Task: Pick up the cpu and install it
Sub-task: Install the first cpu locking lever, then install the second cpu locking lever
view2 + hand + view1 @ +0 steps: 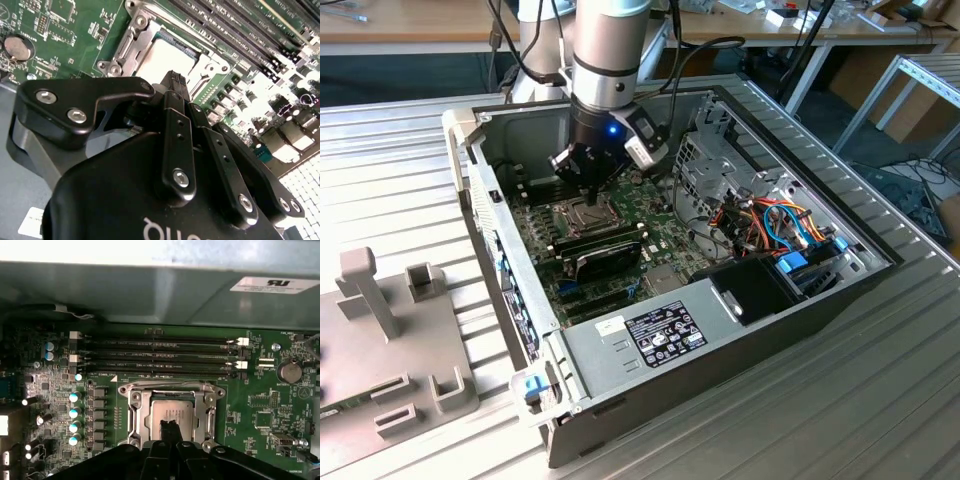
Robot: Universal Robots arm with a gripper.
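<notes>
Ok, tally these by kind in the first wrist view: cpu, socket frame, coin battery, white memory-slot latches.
cpu: 1
socket frame: 1
coin battery: 1
white memory-slot latches: 4
Total: 7

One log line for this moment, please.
gripper: jaws shut, over socket | cpu: seated in socket | frame: closed

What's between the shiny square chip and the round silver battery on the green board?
In the first wrist view, the socket's metal frame borders the cpu; past it lies green board with small parts up to the round battery.
</notes>
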